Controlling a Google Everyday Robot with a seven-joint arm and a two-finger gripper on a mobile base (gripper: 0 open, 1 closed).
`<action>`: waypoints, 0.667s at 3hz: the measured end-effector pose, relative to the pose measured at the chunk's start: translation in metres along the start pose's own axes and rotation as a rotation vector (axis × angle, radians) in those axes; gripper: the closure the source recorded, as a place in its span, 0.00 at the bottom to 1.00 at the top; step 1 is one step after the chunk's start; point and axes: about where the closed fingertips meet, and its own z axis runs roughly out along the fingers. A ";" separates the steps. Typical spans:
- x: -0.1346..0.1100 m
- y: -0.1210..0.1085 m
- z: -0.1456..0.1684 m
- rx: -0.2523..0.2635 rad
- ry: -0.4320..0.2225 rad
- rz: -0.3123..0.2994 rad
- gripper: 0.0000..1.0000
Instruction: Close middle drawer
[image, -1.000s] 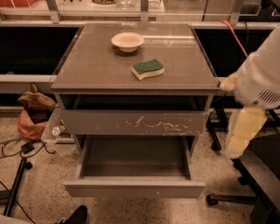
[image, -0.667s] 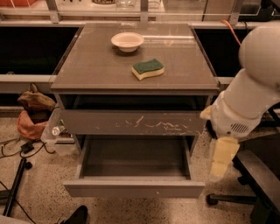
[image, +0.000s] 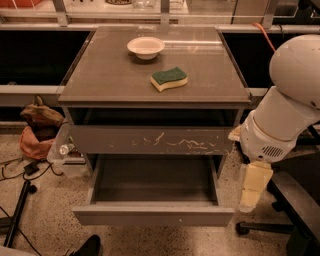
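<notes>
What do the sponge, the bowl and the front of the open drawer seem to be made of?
The sponge: foam, by its yellow body under a green scouring layer. The bowl: pale and smooth, plastic or ceramic; the look leaves it open. The middle drawer: matte grey-brown flat front, probably laminate or painted metal. The gripper hangs right of this drawer, not touching it.

gripper (image: 249, 200) hangs right of middle drawer (image: 152, 216); open floor (image: 165, 240) fronts it.

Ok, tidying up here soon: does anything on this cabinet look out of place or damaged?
The middle drawer stands pulled far out, empty. The drawer front above it is streaked with white scratches. The gripper hangs beside the open drawer's right end, not touching it.
</notes>
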 end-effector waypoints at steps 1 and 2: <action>-0.005 0.011 0.034 -0.042 -0.023 -0.016 0.00; -0.017 0.030 0.097 -0.122 -0.085 -0.049 0.00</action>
